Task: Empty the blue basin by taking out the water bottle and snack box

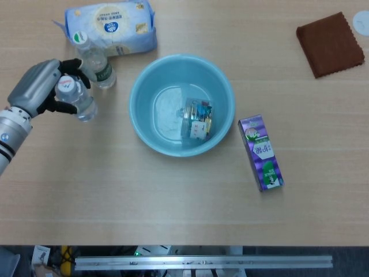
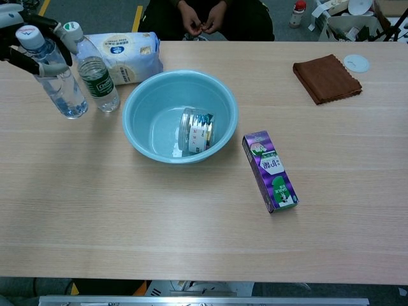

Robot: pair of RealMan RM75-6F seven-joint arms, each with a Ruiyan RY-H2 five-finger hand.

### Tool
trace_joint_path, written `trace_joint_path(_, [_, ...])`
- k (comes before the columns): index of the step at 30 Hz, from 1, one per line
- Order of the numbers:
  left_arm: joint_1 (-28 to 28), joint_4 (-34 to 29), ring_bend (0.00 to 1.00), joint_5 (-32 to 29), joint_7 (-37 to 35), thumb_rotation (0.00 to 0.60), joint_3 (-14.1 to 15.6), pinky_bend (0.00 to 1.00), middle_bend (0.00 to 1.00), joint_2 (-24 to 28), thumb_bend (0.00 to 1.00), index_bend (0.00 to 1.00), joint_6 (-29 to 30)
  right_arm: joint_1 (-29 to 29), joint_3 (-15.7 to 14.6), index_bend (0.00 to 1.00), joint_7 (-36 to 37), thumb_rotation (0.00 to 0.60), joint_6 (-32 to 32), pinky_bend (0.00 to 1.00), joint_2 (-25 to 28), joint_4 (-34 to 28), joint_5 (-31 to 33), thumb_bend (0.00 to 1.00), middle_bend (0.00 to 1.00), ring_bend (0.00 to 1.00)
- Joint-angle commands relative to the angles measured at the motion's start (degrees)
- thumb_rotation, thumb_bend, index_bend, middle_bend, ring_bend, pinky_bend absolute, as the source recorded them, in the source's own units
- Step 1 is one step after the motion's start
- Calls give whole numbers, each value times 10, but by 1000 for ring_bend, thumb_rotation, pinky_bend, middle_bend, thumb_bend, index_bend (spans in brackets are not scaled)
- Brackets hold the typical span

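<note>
One robot hand point(image 1: 43, 86) is in view, the left one, at the far left edge of the tabletop point(image 1: 173, 202). Its fingers are wrapped around the neck and upper body of the water bottle point(image 1: 76, 98), just under the white cap. Bottle is upright, clear, outside the basin point(image 1: 141, 92) and to its left. In the chest view the bottle base looks at or just above the wood; cannot tell whether it touches. Right robot hand shows in neither view.

Second bottle point(image 1: 95, 63), green label, white cap, stands upright just beside the held one, between it and the basin. Behind it lies a blue-and-white soft pack point(image 1: 112, 26), near the far edge.

Basin: light blue, round, near centre of tabletop. Snack box point(image 1: 196, 118) lies inside it, a clear container with coloured print, resting on its side toward the right part of the bottom.

Purple carton point(image 1: 260, 152) lies flat to the right of the basin, near but not touching it. Brown cloth point(image 1: 330, 44) lies well apart at the far right corner, with a small white disc point(image 2: 356, 62) just beside it.
</note>
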Motion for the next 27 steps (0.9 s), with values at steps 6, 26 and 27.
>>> trace_joint_path(6, [20, 57, 505, 8, 0, 600, 37, 649, 563, -61, 314, 406, 6, -1, -1, 344, -3, 600, 1, 396, 4, -4, -2, 35, 335, 317])
trace_joint_path(26, [39, 116, 421, 16, 6, 600, 51, 592, 473, -138, 314, 308, 37, -1, -2, 344, -9, 600, 4, 395, 12, -12, -4, 36, 335, 317])
trace_joint_path(27, [39, 116, 397, 16, 6, 600, 50, 581, 450, -137, 314, 296, 37, -2, -2, 344, -8, 600, 5, 396, 12, -12, -3, 36, 335, 317])
